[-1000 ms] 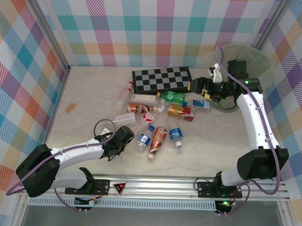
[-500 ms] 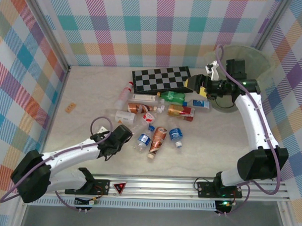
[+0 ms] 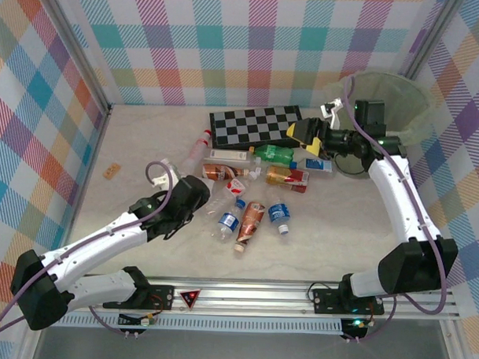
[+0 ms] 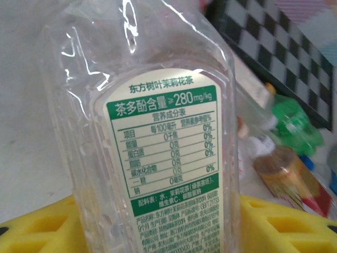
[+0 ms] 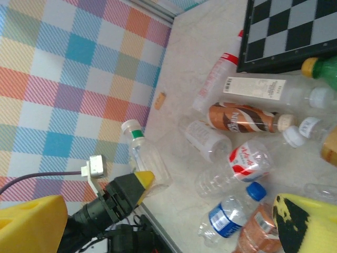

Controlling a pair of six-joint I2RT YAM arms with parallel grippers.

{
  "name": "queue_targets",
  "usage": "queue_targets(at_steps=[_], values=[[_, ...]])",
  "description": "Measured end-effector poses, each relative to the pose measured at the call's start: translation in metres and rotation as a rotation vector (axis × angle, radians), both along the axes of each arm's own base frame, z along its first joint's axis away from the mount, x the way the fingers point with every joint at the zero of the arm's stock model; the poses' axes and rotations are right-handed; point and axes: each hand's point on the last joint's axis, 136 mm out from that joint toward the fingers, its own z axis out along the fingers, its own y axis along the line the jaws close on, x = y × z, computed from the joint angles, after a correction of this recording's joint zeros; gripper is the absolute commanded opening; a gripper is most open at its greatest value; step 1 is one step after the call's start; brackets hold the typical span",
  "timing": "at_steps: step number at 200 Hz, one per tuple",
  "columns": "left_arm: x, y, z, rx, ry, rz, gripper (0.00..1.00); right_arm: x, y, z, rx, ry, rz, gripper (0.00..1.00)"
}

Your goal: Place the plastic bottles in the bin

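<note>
The left fingers (image 4: 47, 226) are clamped on a clear bottle (image 4: 158, 132), one yellow pad against each side of its lower body, with the green-and-white printed label facing the wrist camera. Taking it low and across its narrow width looks meant to stop the thin, crinkled plastic from slipping out. From the right wrist, the same bottle stands tilted at centre left of the frame, white cap and green collar uppermost and its base at the yellow finger. Whether the base has cleared the counter (image 3: 146, 145) I cannot tell. Overhead, this arm reaches in from the lower left and its wrist sits at the left edge of the bottles (image 3: 250, 219) scattered across the middle of the frame. The bin (image 3: 411, 99) stands in the upper right corner, well apart from the held bottle, with the whole heap and the other arm between them. By my judgement the carry must pass over that heap, high enough not to knock anything. The right fingers (image 5: 308, 224) are spread wide and hold nothing. Overhead they hang right of centre in the upper half, just past the right end of the checkerboard (image 3: 255, 125) and near the green bottle (image 3: 273, 155). That spot suits taking the bottles nearest the bin, where the trip is short. Nearly all the bottles lie on their sides on the counter, so most of the task looks undone. A small tan block (image 3: 111, 172) lies alone at the left, no part of it.
</note>
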Motion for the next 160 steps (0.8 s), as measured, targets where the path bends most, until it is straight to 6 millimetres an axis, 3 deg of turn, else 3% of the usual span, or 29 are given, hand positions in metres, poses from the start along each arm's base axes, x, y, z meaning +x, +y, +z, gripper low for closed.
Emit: queue_targets(at_steps=[16, 47, 85, 127, 160], values=[[0.011, -0.024, 0.018, -0.001, -0.045, -0.11, 0.54, -0.002, 0.008, 0.001, 0.04, -0.002, 0.019, 1.0], [0.033, -0.088, 0.055, -0.072, -0.137, -0.348, 0.48, -0.007, 0.026, 0.0, 0.076, 0.0, 0.059, 1.0], [0.032, -0.143, 0.078, -0.209, -0.227, -0.582, 0.41, -0.009, 0.038, 0.006, 0.099, -0.026, 0.084, 0.96], [0.022, -0.187, 0.086, -0.342, -0.262, -0.788, 0.4, -0.003, 0.047, 0.001, 0.106, -0.012, 0.104, 0.93], [0.016, -0.206, 0.091, -0.413, -0.282, -0.88, 0.39, 0.009, 0.058, -0.012, 0.089, 0.018, 0.127, 0.89]])
